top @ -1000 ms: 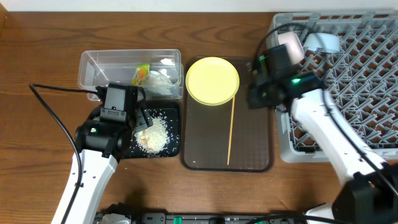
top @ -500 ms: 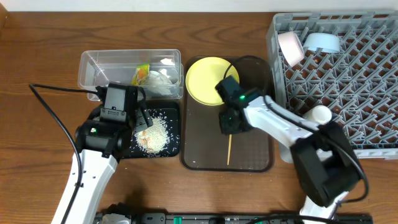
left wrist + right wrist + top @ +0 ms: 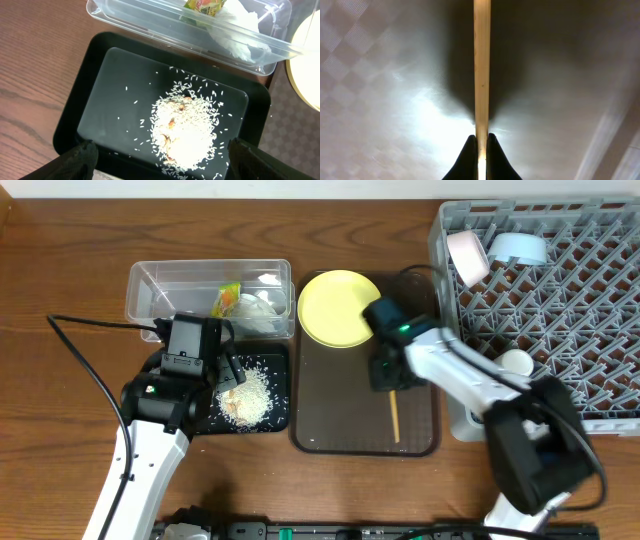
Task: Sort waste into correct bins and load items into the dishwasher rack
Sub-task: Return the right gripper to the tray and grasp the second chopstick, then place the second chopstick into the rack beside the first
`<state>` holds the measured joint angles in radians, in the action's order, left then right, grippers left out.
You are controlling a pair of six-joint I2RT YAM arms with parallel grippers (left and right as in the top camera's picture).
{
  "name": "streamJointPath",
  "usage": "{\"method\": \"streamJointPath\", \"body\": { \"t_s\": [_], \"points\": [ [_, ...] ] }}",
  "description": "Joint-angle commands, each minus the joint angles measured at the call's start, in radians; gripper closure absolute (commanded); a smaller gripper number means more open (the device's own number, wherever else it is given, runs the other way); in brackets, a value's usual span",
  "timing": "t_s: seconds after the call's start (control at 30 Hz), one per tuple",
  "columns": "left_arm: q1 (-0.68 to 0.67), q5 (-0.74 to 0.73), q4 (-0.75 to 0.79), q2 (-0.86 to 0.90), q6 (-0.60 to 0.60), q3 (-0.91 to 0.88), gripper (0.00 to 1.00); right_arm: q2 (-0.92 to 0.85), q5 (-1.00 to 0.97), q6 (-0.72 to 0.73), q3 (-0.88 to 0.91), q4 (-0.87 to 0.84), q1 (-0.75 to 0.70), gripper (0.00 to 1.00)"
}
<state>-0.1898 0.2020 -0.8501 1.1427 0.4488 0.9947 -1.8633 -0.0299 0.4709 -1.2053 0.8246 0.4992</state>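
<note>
My right gripper [image 3: 389, 376] is down on the brown tray and shut on the thin wooden chopsticks [image 3: 394, 418]. In the right wrist view the black fingertips [image 3: 481, 144] pinch the wooden stick [image 3: 481, 60] just above the tray floor. The yellow plate [image 3: 340, 308] lies at the tray's far end. My left gripper [image 3: 228, 375] hangs open over the black tray [image 3: 100, 90], above the heap of rice [image 3: 187, 127]. The clear tub [image 3: 170, 285] holds the snack wrapper [image 3: 228, 300] and tissue [image 3: 262, 312]. The grey rack [image 3: 570, 310] holds a white bowl [image 3: 465, 255], a light blue bowl [image 3: 518, 248] and a white cup [image 3: 515, 363].
The brown serving tray [image 3: 330, 400] sits between the black tray and the rack. The clear tub stands just behind the black tray. A black cable [image 3: 90, 370] trails across the table left of my left arm.
My right arm has swung from the rack down onto the brown tray and shut on the chopsticks, which have shifted to the right. The left arm has not moved.
</note>
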Motion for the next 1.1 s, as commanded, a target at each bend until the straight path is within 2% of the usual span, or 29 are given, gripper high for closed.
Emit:
{"method": "streamJointPath", "body": {
  "t_s": [0.0, 0.2, 0.33, 0.47, 0.77, 0.93, 1.07],
  "points": [
    [0.006, 0.016, -0.002, 0.000, 0.010, 0.004, 0.14, 0.134, -0.041, -0.097, -0.063, 0.016, -0.086, 0.99],
    [0.006, 0.016, -0.002, 0.000, 0.010, 0.004, 0.14, 0.292, -0.042, -0.258, -0.124, 0.027, -0.220, 0.99],
    [0.006, 0.016, -0.002, 0.000, 0.010, 0.004, 0.14, 0.335, -0.041, -0.357, -0.129, 0.010, -0.303, 0.99],
    [0.006, 0.016, -0.002, 0.000, 0.010, 0.004, 0.14, 0.316, -0.041, -0.436, -0.129, 0.029, -0.369, 0.99],
    [0.006, 0.016, -0.002, 0.000, 0.010, 0.004, 0.14, 0.180, -0.040, -0.454, -0.129, 0.058, -0.408, 0.99],
    [0.006, 0.016, -0.002, 0.000, 0.010, 0.004, 0.14, 0.144, -0.002, -0.453, -0.129, 0.045, -0.406, 0.88],
    [0.006, 0.016, -0.002, 0.000, 0.010, 0.004, 0.14, 0.166, 0.002, -0.453, -0.145, 0.020, -0.406, 0.75]
  ]
}}
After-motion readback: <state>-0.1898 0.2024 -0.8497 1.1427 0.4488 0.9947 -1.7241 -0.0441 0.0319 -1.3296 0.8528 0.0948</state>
